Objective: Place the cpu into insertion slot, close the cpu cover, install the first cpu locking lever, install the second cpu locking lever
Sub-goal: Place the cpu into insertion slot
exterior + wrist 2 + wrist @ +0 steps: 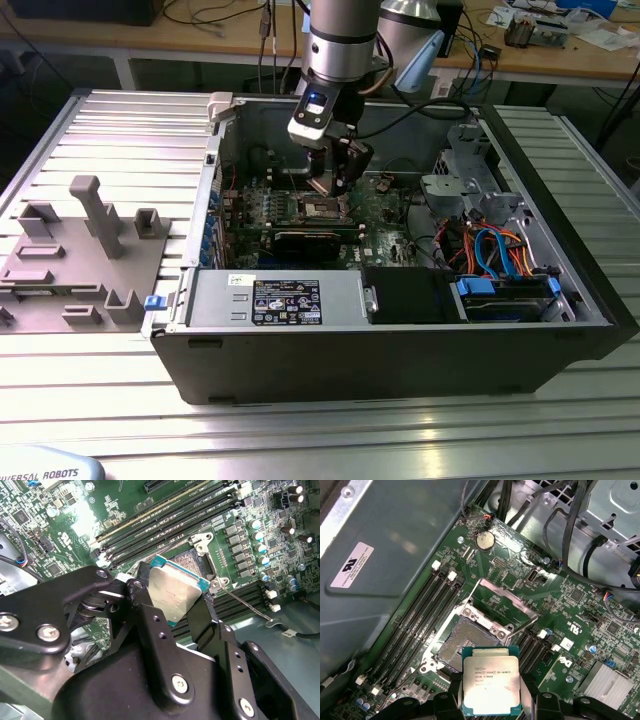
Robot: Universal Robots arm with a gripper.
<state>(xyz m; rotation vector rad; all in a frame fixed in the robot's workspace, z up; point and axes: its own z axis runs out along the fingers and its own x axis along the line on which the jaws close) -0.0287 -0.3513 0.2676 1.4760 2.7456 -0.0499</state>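
Note:
My gripper [334,182] hangs inside the open computer case [190,300], just over the motherboard. It is shut on the cpu [491,681], a small square chip with a silvery top, held by its edges between the two black fingers [456,692]. In the second wrist view the cpu [172,594] hovers tilted, partly over the insertion slot [189,560]. The insertion slot [461,643] lies open, its contact field bare. The cpu cover [506,600], a thin metal frame, stands swung back beyond the slot. A thin wire locking lever [247,605] sticks out beside the slot.
Black memory slots [427,610] run alongside the socket. Cables [570,540] and a metal drive cage [460,170] crowd the exterior view's right. A power supply [285,298] lines the case's near wall. A grey fixture plate [75,250] lies on the table at the exterior view's left.

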